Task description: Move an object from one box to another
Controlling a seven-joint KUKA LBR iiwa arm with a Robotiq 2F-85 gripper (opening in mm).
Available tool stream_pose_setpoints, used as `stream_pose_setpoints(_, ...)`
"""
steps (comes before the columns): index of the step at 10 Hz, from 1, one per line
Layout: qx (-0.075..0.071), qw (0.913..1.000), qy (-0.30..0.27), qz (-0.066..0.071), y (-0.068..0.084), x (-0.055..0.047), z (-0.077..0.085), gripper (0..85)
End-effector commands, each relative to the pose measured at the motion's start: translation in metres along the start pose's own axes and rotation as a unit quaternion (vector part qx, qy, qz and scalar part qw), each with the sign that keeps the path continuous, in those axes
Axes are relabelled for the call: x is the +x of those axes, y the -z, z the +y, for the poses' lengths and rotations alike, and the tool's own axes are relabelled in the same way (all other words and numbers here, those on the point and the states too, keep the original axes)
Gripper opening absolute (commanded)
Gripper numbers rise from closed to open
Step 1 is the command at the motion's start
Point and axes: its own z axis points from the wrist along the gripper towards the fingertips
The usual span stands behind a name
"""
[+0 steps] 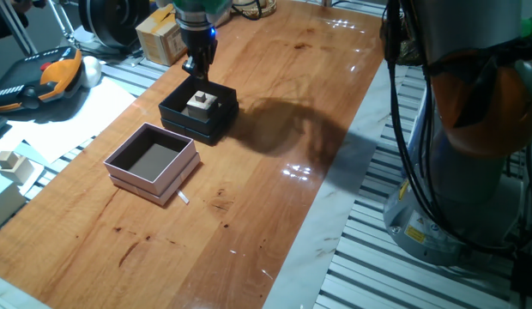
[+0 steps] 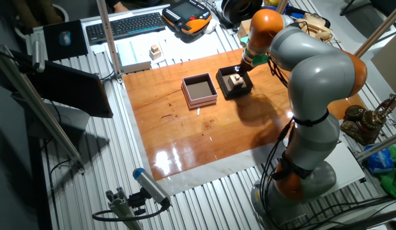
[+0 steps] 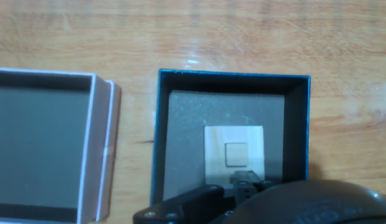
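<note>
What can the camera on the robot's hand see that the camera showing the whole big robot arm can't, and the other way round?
Only the hand view looks straight down on the small raised square on top of the wooden cube.

Only the other fixed view shows the whole grey and orange arm, a keyboard and two pale blocks off the wood.

Both show the cube sitting inside the black box, and the pink box beside it with nothing visible inside.
</note>
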Motion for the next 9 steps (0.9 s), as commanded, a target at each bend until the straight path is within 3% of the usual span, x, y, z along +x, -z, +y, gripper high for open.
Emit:
stream_pose_setpoints(1,0.000,1.0000,0.001,-0.001,-0.003,-0.003,-0.001,0.0)
stream_pose_setpoints(3,-0.003,1.0000,0.001,-0.001,-0.009,-0.011,-0.004,0.0)
stream_pose_setpoints(5,-0.022,0.9998,0.001,0.000,-0.015,-0.018,-0.007,0.0)
stream_pose_setpoints(7,-0.023,0.9997,-0.002,0.004,-0.015,-0.020,-0.005,0.0)
stream_pose_setpoints(8,-0.020,0.9998,-0.008,0.000,-0.015,-0.020,-0.003,34.0)
stream_pose_setpoints(9,-0.017,0.9998,-0.010,-0.004,-0.015,-0.020,-0.002,34.0)
